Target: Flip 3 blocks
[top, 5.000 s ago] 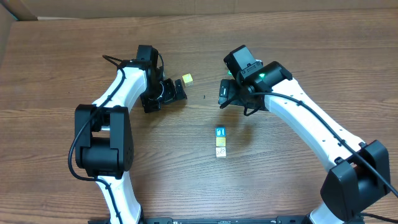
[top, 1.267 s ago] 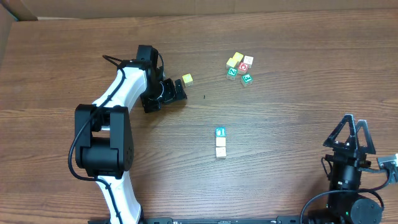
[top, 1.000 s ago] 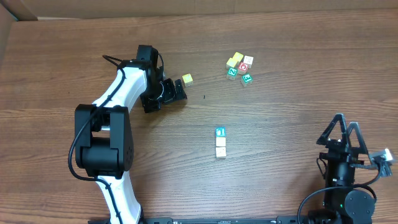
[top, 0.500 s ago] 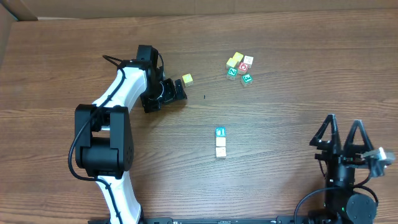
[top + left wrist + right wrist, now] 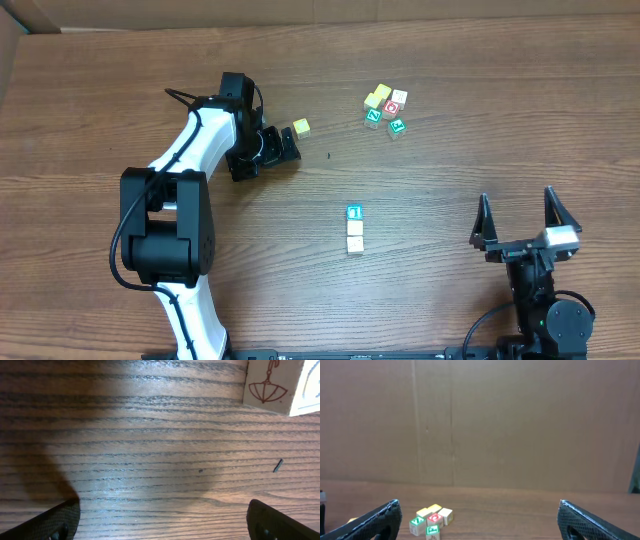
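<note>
Blocks (image 5: 354, 229), three touching in a row on the desk (image 5: 480, 130), lie well apart from the left claw (image 5: 162, 516) and right claw (image 5: 517, 205), both agape and empty; whether any flip is done, I cannot tell

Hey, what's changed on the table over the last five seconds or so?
The right arm pulled back from over the cube cluster to its base at the near right, then swung round there. The right tool is open and empty, and the cluster is now uncovered. Unchanged: the left tool, open beside the lone cube, and the row of three blocks.
</note>
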Robot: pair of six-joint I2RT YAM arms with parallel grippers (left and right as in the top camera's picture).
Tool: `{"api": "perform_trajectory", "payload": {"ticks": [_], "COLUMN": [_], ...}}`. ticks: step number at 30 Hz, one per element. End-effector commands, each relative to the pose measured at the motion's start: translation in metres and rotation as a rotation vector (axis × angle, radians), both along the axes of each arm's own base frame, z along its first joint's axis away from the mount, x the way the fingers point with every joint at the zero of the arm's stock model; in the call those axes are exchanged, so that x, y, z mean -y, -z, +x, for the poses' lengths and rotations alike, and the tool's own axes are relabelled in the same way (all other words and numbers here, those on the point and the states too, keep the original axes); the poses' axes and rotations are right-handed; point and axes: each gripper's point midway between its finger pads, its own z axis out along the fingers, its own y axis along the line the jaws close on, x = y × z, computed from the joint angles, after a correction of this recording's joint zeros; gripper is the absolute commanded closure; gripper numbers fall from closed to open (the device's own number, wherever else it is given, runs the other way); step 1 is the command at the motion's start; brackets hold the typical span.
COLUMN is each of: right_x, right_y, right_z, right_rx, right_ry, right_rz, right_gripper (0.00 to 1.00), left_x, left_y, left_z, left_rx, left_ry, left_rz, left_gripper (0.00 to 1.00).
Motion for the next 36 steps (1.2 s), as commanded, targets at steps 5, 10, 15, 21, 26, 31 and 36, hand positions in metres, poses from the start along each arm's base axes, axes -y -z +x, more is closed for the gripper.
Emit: {"api": "perform_trajectory", "payload": {"ticks": [5,10,15,21,26,31,36], "right_x": [-0.002,-0.002,-0.001,0.003,0.003,0.003,0.003], "right_y": [0.018,0.04,0.056,0.057,0.057,0.057,0.057], "right_z": [0.002,0.004,0.004,0.005,0.005,0.005,0.005], "right_rx": [-0.058,-0.149,-0.215,-0.218,-0.218,-0.218,-0.218], "right_ry": [-0.008,-0.01,-0.004,0.02,0.02,0.02,0.02], "right_rz": [-0.032,-0.036,-0.041,-0.039,-0.039,-0.039,-0.039], "right_gripper": [0.0,0.0,0.0,0.0,0.0,0.0,0.0], "left_x": [0.001,0.001,0.001,0.001,0.001,0.001,0.001], "left_y": [0.015,0.015,0.015,0.015,0.015,0.015,0.015], "left_z": [-0.006,-0.006,-0.006,-0.006,-0.006,-0.006,-0.006], "left_rx": [-0.025,-0.026,-0.025,-0.025,-0.026,-0.025,-0.025], "left_ry": [0.028,0.028,0.028,0.028,0.028,0.028,0.028], "left_rz": [0.012,0.012,0.012,0.012,0.012,0.012,0.012], "left_gripper": [0.0,0.0,0.0,0.0,0.0,0.0,0.0]}}
